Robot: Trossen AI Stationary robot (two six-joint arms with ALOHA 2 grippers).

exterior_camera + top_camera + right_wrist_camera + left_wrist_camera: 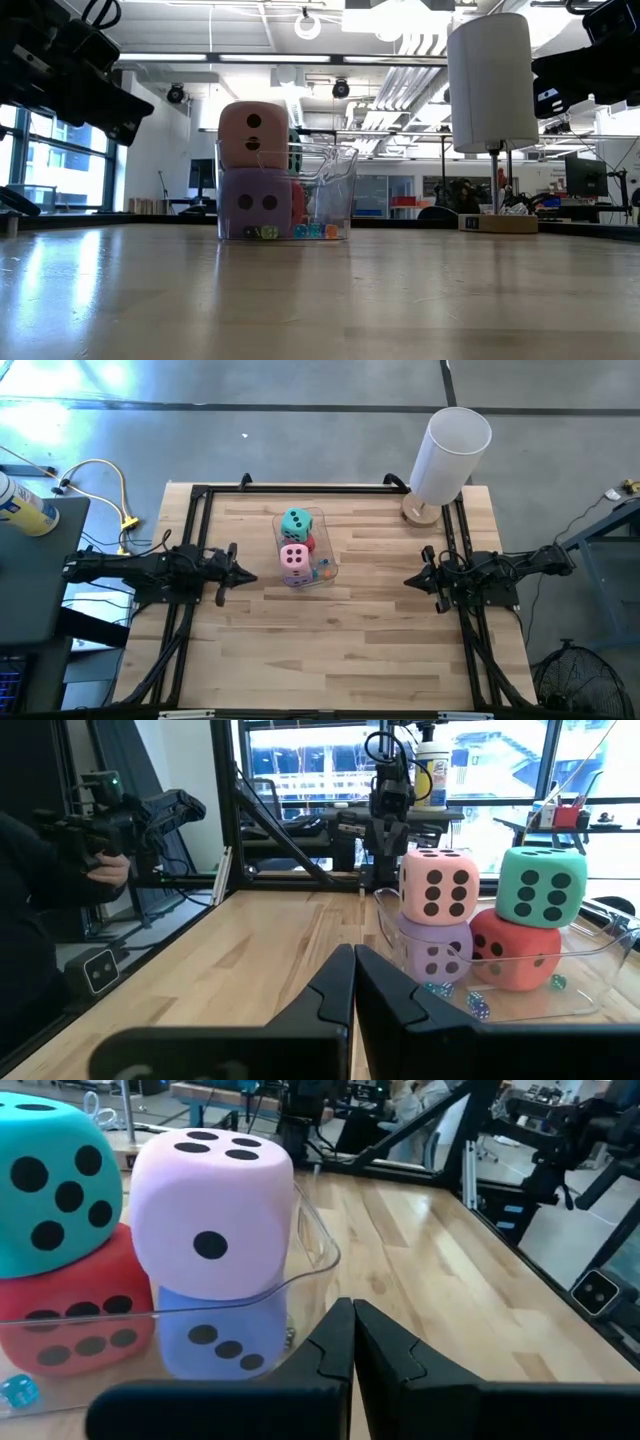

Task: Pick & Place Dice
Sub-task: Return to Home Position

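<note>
While each arm holds its pincer well above the table at its own side, the left pincer (250, 574) and the right pincer (408, 578) point at each other across the wood. Both are narrow: each wrist view shows its two dark fingers pressed together tip to tip, with nothing held between them.

Between the two pincers stands the bin (333, 568), a clear box resting on the table. It is just ahead of the left pincer's tips and farther from the right pincer's, and it touches neither.

All four dice are inside it, in two stacks of two set side by side. The pink die (294, 559) sits on the purple die (255, 203), and this stack lies almost straight ahead of the left pincer. The teal die (296, 522) sits on the red die (515, 960). This stack is to the left of the first as the left pincer faces it, and to the right as the right pincer faces it. The upper two dice rise above the bin's rim.

Small beads (478, 1007) lie on the bin's floor, on the side of the stacks nearer the right pincer.

A white cylinder (450, 455) on a round wooden base stands well off to the right pincer's right, near the table's corner.
</note>
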